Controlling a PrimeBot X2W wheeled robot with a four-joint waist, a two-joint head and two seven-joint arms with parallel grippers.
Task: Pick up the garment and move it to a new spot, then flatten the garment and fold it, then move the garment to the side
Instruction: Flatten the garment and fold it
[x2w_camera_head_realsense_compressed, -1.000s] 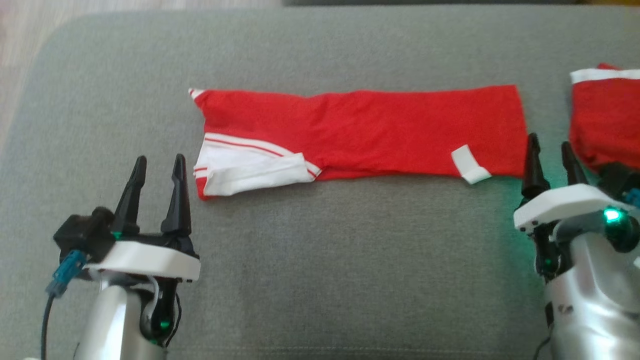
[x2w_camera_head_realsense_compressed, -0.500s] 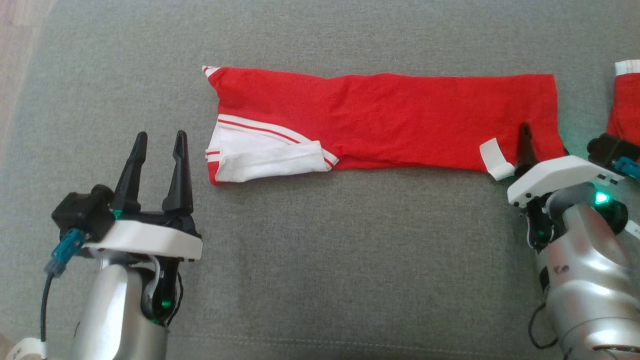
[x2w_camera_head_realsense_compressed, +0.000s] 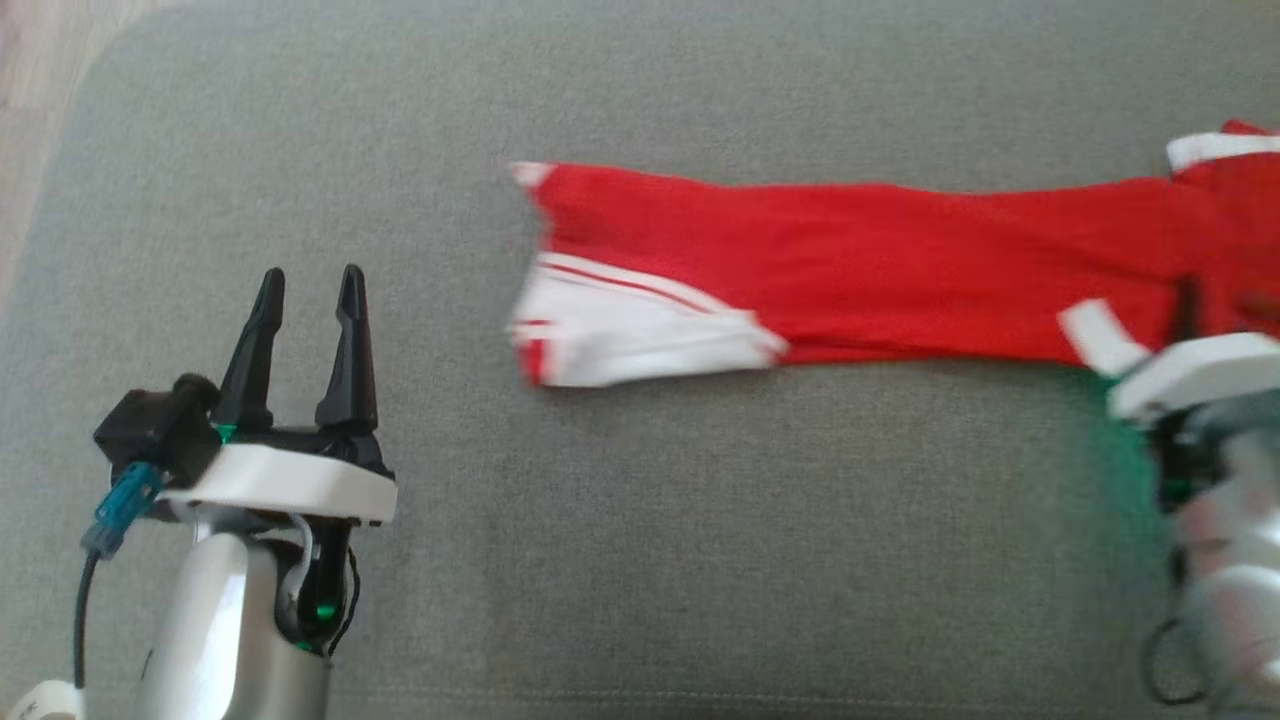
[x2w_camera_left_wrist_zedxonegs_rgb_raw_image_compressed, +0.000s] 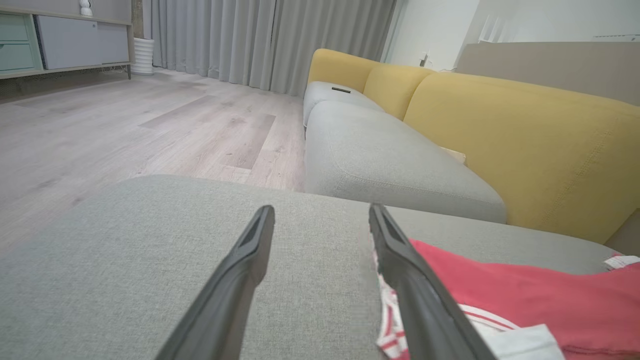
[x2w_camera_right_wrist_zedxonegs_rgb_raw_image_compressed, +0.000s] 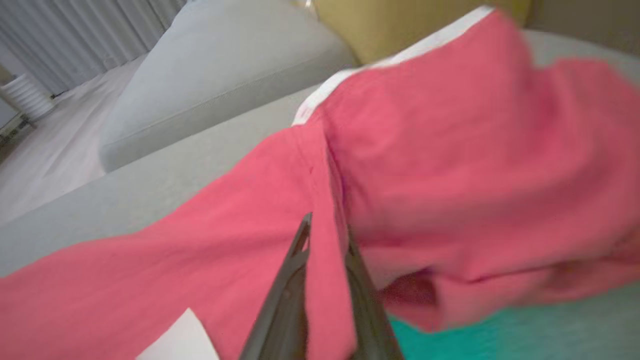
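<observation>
Head view: the right gripper (x2w_camera_head_realsense_compressed: 1188, 300) is now pinching the right end of the folded red garment (x2w_camera_head_realsense_compressed: 850, 270), where half a second ago its fingers were standing apart over that end. The garment is lying lengthwise across the grey cushion (x2w_camera_head_realsense_compressed: 640, 560). Its white-trimmed left end is sitting farther from the left gripper (x2w_camera_head_realsense_compressed: 310, 275) than before, so the cloth is being dragged toward the cushion's right edge. I am reading this as the last step, the move to the side, getting under way. At that edge its right end is meeting a second red garment (x2w_camera_head_realsense_compressed: 1245, 190), which is blurred. The left gripper is hovering near the cushion's left edge with its fingers spread, holding nothing. I am counting two red garments, two grippers and one white tag (x2w_camera_head_realsense_compressed: 1100, 338).

Left wrist view: the spread fingers are pointing over bare cushion, with the garment's striped white end lying just to their right. One yellow-backed sofa (x2w_camera_left_wrist_zedxonegs_rgb_raw_image_compressed: 525, 140) is standing beyond.

Right wrist view: the two dark fingers are squeezing a fold of red cloth between them. The second garment's white-banded bulk is bunching just past it.
</observation>
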